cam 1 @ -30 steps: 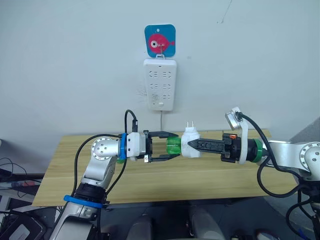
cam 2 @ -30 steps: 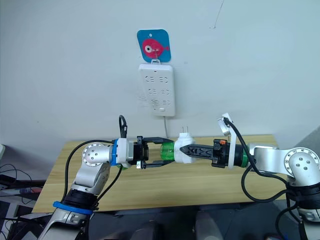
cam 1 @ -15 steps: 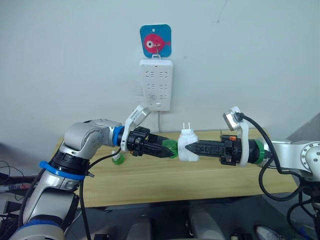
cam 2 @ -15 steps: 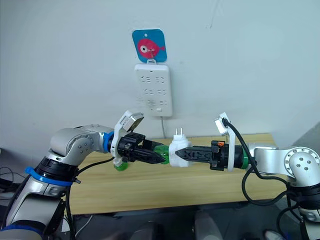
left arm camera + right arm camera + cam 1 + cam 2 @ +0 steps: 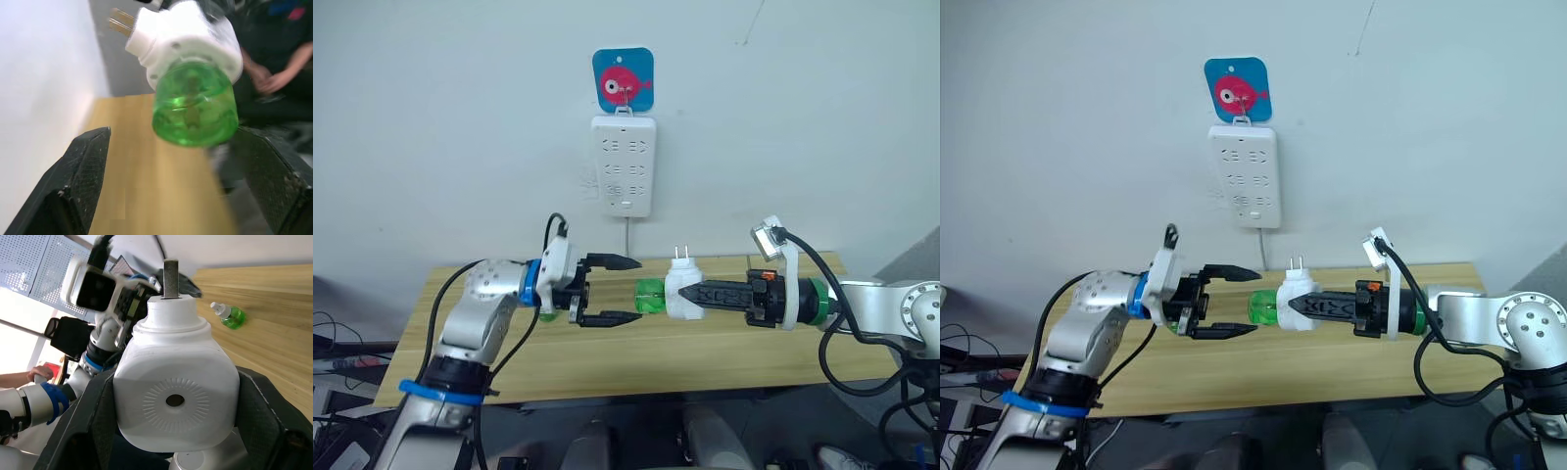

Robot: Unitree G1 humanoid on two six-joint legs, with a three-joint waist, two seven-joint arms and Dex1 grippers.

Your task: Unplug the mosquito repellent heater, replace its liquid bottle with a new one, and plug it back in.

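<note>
Here the right gripper (image 5: 697, 295) clamps the white heater (image 5: 682, 291) in mid-air above the wooden table (image 5: 724, 348), prongs up, its green bottle (image 5: 649, 294) pointing toward the left gripper (image 5: 631, 290). That gripper's fingers are spread wide, just short of the bottle. A second green bottle (image 5: 227, 315) lies on the table; a power strip (image 5: 624, 164) hangs on the wall.

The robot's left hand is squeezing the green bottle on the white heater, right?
Not quite. The left hand is open, with its fingers apart and short of the green bottle. The right hand holds the white heater. The left eye view shows it.
</note>
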